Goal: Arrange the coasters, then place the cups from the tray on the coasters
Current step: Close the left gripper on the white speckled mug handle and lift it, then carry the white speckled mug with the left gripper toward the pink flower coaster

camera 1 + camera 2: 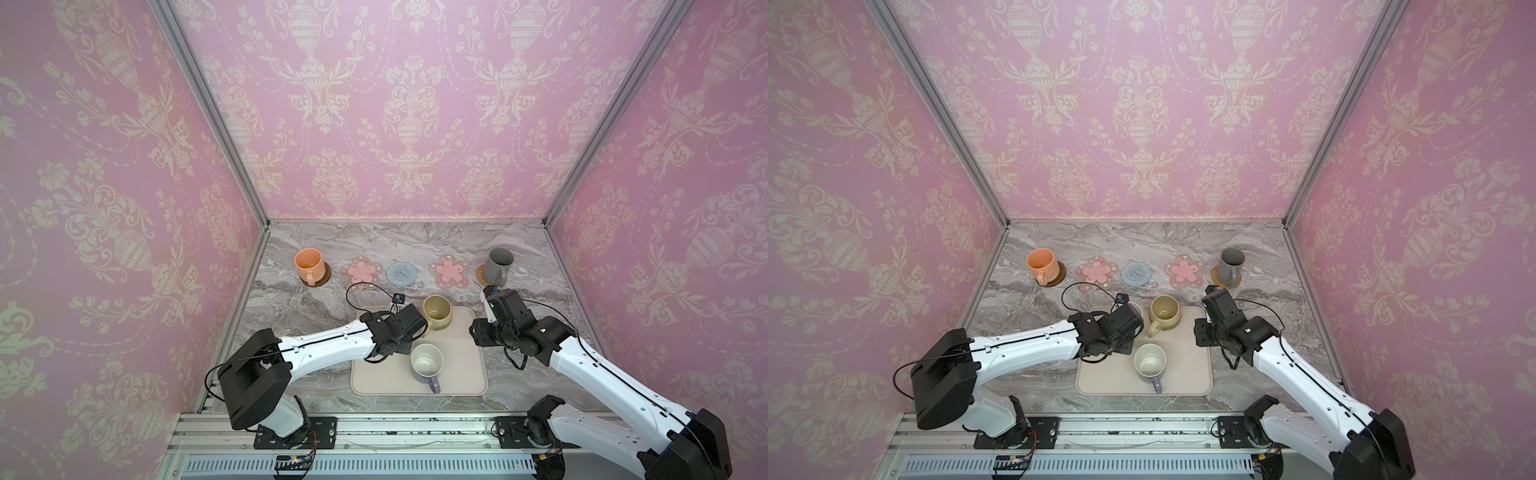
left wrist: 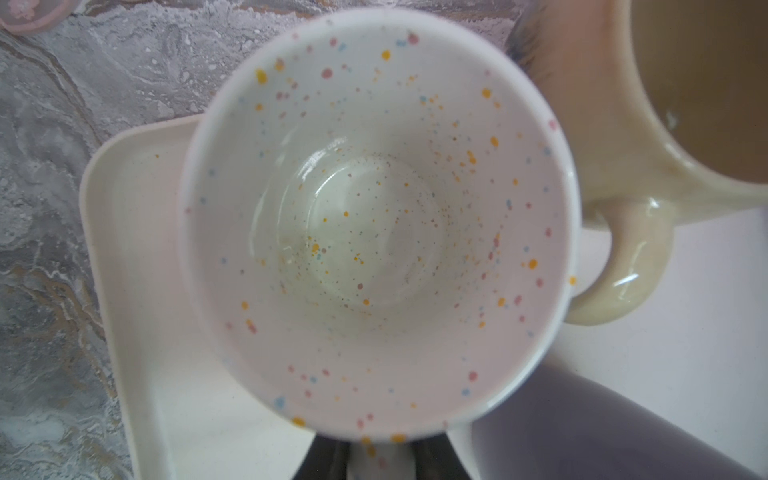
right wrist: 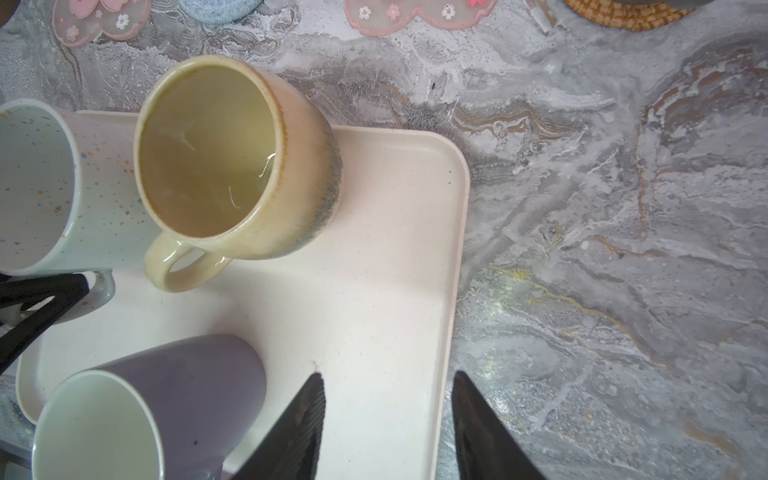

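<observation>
Pink damask walls (image 1: 411, 104) enclose marble tabletop (image 1: 415, 245) bearing tray (image 1: 461, 365).

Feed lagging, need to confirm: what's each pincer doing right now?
Left pincer: around the speckled mug handle; clamped or not, cannot tell.
Right pincer: open, empty.

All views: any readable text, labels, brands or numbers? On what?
No readable text in any view.
Unmarked: speckled mug, beige mug, lavender mug, orange mug, grey mug, tray.
Too small to read: pale mark on the right arm.
</observation>
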